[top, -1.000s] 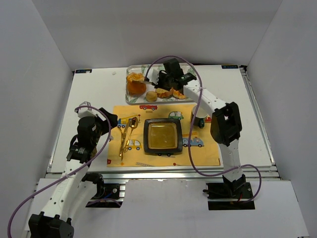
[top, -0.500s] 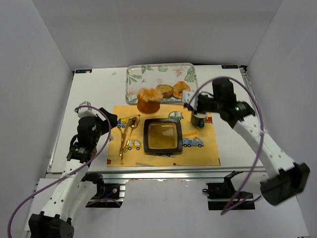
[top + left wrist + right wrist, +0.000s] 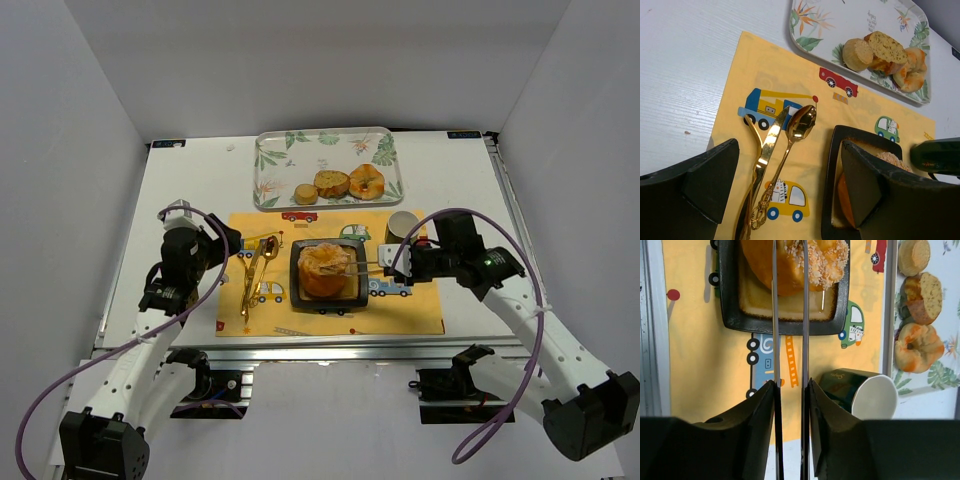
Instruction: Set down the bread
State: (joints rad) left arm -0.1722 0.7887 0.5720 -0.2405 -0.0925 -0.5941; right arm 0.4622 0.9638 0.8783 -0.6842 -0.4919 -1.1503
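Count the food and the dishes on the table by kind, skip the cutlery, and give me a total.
Bread pieces: 4
Tray: 1
Black plate: 1
Cup: 1
Placemat: 1
Total: 8
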